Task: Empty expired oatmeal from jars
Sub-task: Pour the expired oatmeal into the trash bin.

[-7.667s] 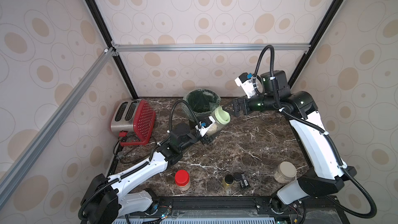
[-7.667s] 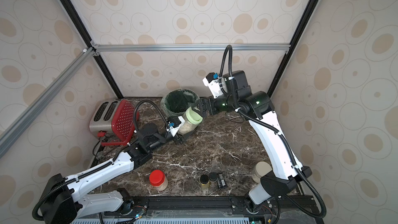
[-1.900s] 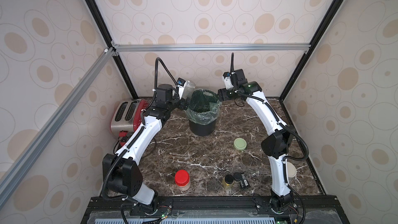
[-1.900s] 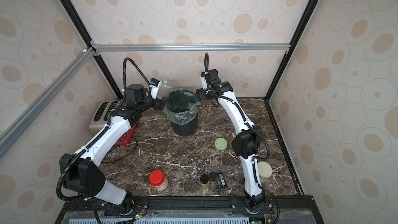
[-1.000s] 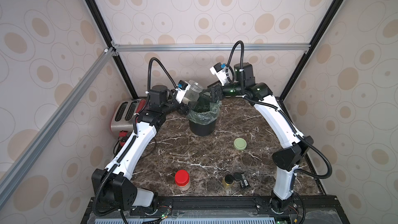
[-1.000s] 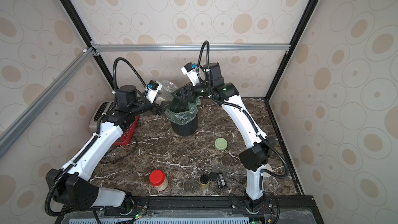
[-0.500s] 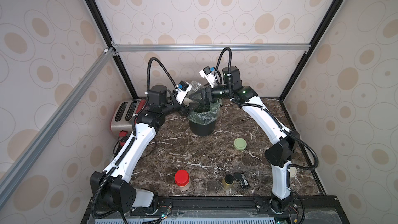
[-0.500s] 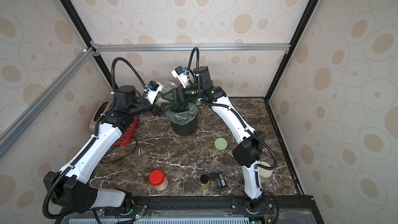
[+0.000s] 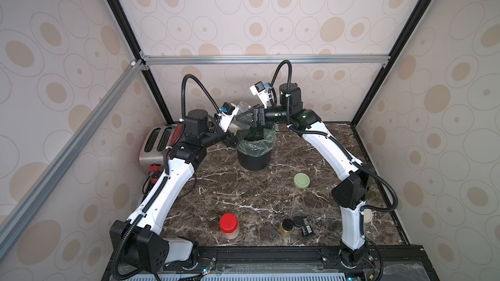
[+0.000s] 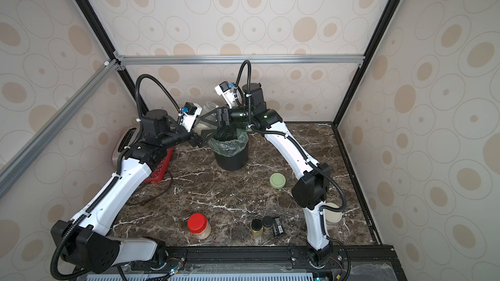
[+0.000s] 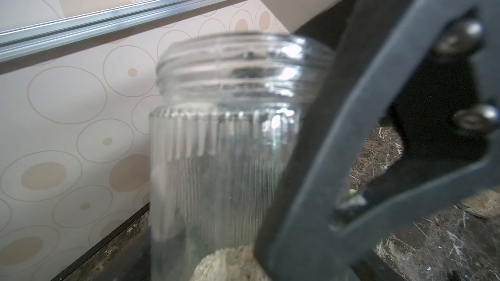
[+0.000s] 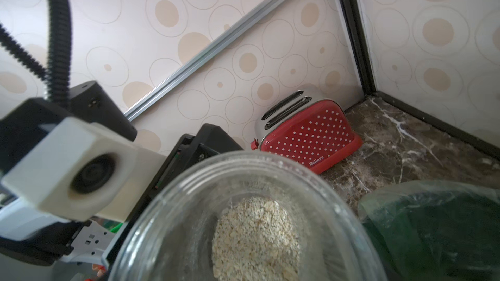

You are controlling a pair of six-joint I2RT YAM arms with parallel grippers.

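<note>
The open jar point(image 9: 242, 109) is held at eleven o'clock of the bin point(image 9: 254, 158), its oatmeal point(image 12: 254, 239) not yet poured. The right gripper point(image 9: 238, 125) has its jaws set astride it; the left gripper's jaws are still around it too, and opening. The red-lidded jar point(image 9: 229, 225) at six o'clock and the beige-lidded jar point(image 10: 333, 216) at four are left capped.

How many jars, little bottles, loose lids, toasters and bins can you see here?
Jars: 3 (open jar, red-lidded jar, beige-lidded jar)
Little bottles: 2 (yellowish bottle, darker bottle)
Loose lids: 1 (green lid)
Toasters: 1 (toaster)
Bins: 1 (bin)
Total: 8
</note>
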